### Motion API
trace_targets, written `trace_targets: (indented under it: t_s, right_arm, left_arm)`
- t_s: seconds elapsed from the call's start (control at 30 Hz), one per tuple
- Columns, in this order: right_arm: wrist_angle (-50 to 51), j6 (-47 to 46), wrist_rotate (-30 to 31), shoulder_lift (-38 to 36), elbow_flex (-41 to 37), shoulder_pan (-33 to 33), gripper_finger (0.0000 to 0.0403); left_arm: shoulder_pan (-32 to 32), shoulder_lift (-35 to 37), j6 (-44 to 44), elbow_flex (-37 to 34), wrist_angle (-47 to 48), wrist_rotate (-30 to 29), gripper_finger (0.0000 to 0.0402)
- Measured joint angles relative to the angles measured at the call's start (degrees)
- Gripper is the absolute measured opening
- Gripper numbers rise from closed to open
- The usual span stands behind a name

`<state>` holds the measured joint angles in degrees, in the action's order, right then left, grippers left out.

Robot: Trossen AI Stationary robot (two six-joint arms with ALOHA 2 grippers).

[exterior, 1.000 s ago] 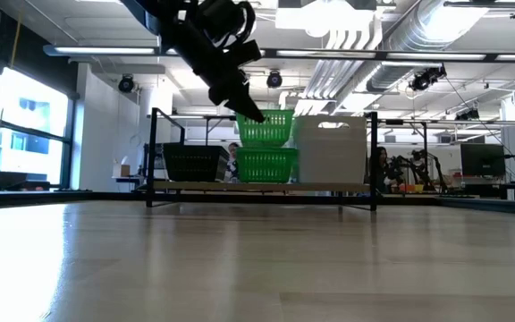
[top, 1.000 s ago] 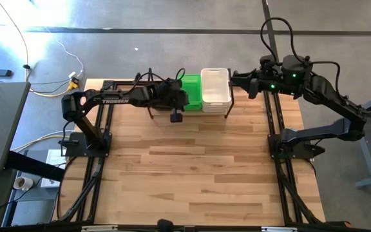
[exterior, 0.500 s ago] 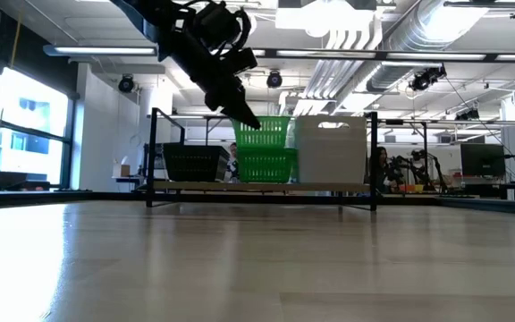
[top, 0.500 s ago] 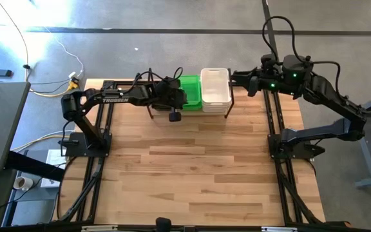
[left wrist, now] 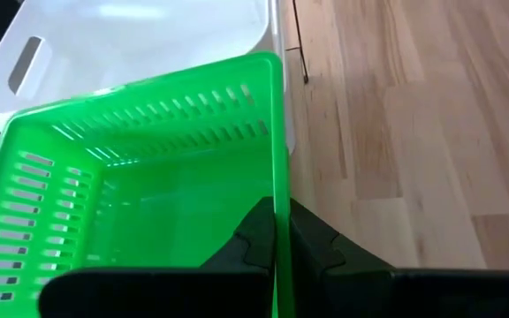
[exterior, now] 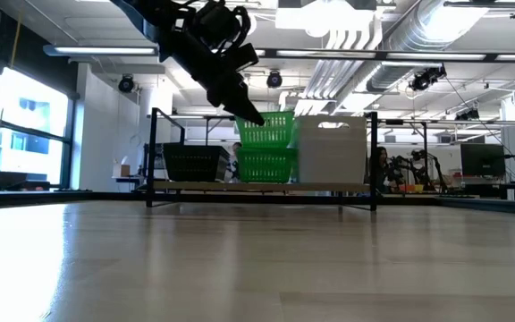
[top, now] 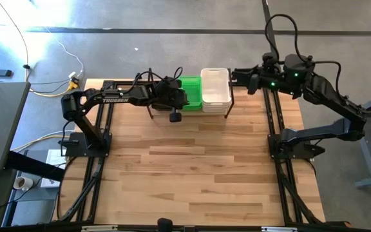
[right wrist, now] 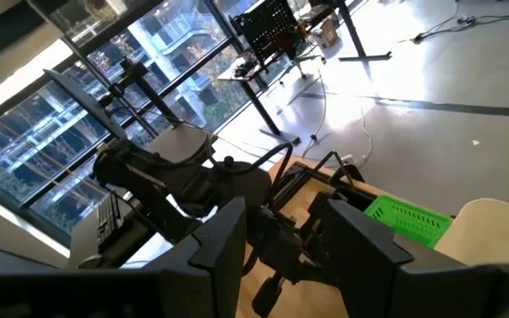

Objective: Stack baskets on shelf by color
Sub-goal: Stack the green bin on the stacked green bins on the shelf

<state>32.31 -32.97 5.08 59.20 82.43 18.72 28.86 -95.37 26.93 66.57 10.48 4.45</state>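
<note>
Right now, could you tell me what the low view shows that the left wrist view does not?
Only the low view shows the black basket on the shelf, and a second green basket under the top one. Only the left wrist view shows the left gripper shut on the top green basket wall. Both show that basket beside the white baskets.

You've got daylight pouring in from the windows point(exterior: 21, 125) on the low view, plus bright ceiling strips point(exterior: 347, 55) that blow out a bit. The worktop point(exterior: 257, 259) goes soft and blurry up close there. Overhead, glare washes the floor point(top: 76, 16) at the far-left corner.
</note>
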Motion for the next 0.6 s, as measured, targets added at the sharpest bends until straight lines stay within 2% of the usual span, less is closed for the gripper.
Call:
trace_targets:
  t_s: [0.37, 0.6]
  right_arm:
    - [-0.4, -0.2, 0.8, 0.0, 0.0, 0.0, 0.0139]
    - [-0.5, -0.2, 0.8, 0.0, 0.0, 0.0, 0.0139]
  left_arm:
    - [0.0, 0.0, -1.3, 0.0, 0.4, -0.4, 0.0003]
    - [0.0, 0.0, -0.7, 0.0, 0.1, -1.5, 0.0035]
